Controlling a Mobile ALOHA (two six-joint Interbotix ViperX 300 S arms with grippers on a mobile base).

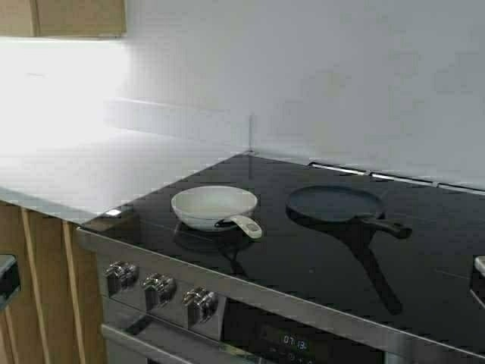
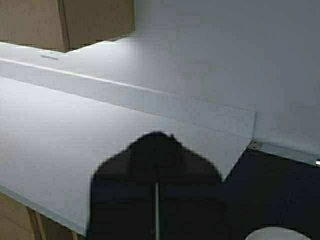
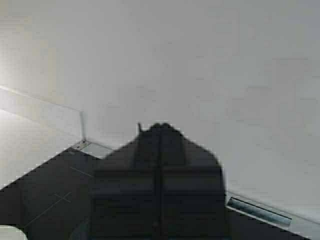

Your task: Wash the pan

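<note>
The small white pan [image 1: 214,205] sits on the black glass cooktop [image 1: 303,258], at its front left, with its short cream handle [image 1: 246,226] pointing to the front right. Its rim also shows at the edge of the left wrist view [image 2: 276,234] and of the right wrist view [image 3: 9,233]. My left gripper [image 2: 156,137] is shut and empty, held up over the white counter, left of the pan. My right gripper [image 3: 160,127] is shut and empty, held above the cooktop and facing the back wall. Both are well short of the pan.
A larger flat black frying pan [image 1: 335,203] with a long black handle [image 1: 383,224] sits right of the white pan. A white counter [image 1: 91,167] lies to the left. Stove knobs [image 1: 159,287] line the steel front. A wooden cabinet [image 1: 64,17] hangs above.
</note>
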